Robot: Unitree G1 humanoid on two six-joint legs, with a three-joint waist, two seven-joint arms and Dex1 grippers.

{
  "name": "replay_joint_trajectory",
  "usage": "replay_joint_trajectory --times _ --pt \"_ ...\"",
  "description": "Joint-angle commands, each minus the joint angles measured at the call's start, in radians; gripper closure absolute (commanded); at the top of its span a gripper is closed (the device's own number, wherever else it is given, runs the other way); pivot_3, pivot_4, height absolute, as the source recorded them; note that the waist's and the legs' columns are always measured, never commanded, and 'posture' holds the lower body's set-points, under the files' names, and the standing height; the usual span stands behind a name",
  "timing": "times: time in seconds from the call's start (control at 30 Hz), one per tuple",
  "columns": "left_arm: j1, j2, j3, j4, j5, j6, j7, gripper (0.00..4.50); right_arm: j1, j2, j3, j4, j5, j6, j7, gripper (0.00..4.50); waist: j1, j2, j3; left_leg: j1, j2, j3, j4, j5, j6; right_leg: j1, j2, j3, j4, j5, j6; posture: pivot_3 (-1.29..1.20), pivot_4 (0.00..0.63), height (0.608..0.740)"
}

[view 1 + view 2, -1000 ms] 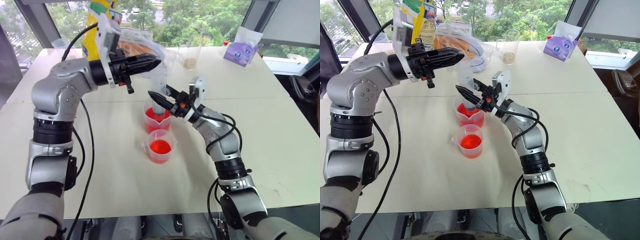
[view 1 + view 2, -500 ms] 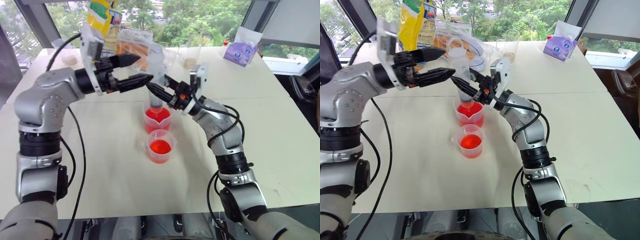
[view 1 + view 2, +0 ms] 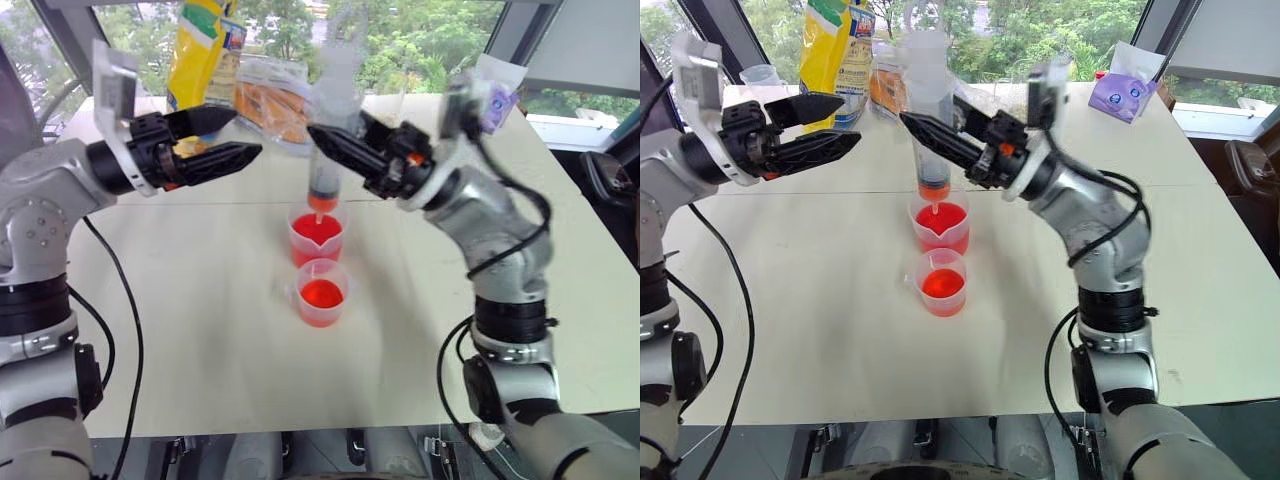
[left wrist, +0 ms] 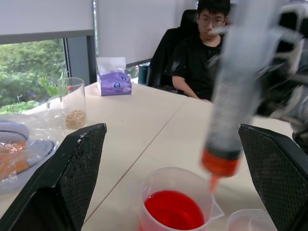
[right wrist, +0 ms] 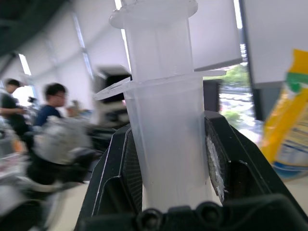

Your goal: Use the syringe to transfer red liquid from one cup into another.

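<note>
**Syringe clamped in right gripper, above the taller red cup**

So, status now: my right gripper [image 3: 330,150] is pinching the syringe [image 3: 328,150] by its clear barrel, fingers pressed on either side, just below the flange in the right wrist view. The syringe stands roughly upright, upper centre of the head frame. Its orange-red tip [image 3: 930,192] points down and hangs just above the taller measuring cup [image 3: 317,238], not touching the red liquid [image 4: 174,210] inside. A band of orange-red shows at the bottom of the barrel; the rest looks clear.

My left gripper [image 3: 243,136] sits upper left of the frame, fingers spread wide, holding nothing, well apart from the syringe. In the left wrist view the syringe and taller cup show between the two black pads [image 4: 79,168].

The shorter cup with the side tab [image 3: 321,293] is just below the taller one in the head frame, near centre, also showing red. The two cups stand just beside each other on the white table [image 3: 200,330].

Background, top of frame: yellow bag [image 3: 196,55], a clear cup with beige grains [image 4: 73,103], a purple tissue pack [image 3: 1121,97]. A person [image 4: 204,53] sits at the far table edge.
</note>
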Motion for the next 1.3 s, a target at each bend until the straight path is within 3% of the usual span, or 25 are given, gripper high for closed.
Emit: replay_joint_trajectory --times 0.03,0.27,0.63,1.03,1.13,1.3 --pt "-0.02 0.017 0.021 -0.029 -0.025 0.001 -0.006 0.01 0.045 -0.045 -0.03 -0.083 0.129 0.087 0.005 3.09 0.0 0.0 0.0 0.0 0.0 0.0 0.0 0.0 0.0 0.0 0.0 0.0 0.0 0.0 0.0 0.0 0.15 0.74" --pt "-0.058 0.001 0.024 -0.034 -0.098 0.042 -0.011 0.01 0.184 -0.048 0.064 -0.141 0.041 0.02 0.031 3.09 -0.001 0.0 0.0 0.0 0.0 0.0 0.0 0.0 0.0 0.0 0.001 0.0 0.0 0.0 0.0 0.0 0.15 0.74" --pt "-0.134 -0.054 -0.002 -0.11 -0.311 0.196 0.059 0.01 0.239 -0.043 0.129 -0.133 -0.036 -0.057 0.05 3.09 0.0 0.0 0.0 0.0 0.0 0.0 0.0 0.0 0.0 0.0 0.001 0.0 0.0 0.0 0.0 0.0 0.15 0.74" --pt "-0.146 -0.116 -0.074 -0.139 -0.337 0.217 0.098 0.01 0.235 -0.043 0.139 -0.118 -0.061 -0.07 0.062 3.09 0.0 0.0 0.0 0.0 0.0 -0.001 0.0 0.0 0.0 0.0 0.001 0.0 0.0 0.0 0.0 0.0 0.15 0.74" --pt "-0.147 -0.123 -0.078 -0.14 -0.349 0.224 0.105 0.86 0.233 -0.043 0.14 -0.117 -0.064 -0.07 0.062 3.09 0.001 0.0 0.0 0.0 0.0 -0.001 0.0 0.0 0.0 0.0 0.001 0.0 0.0 0.0 0.0 0.0 0.15 0.74" --pt "-0.147 -0.126 -0.079 -0.142 -0.358 0.231 0.112 3.35 0.231 -0.043 0.14 -0.114 -0.066 -0.068 0.062 3.09 0.001 0.0 0.0 0.0 0.0 -0.001 0.0 0.0 0.0 0.0 0.001 0.0 0.0 0.0 0.0 0.0 0.15 0.74"
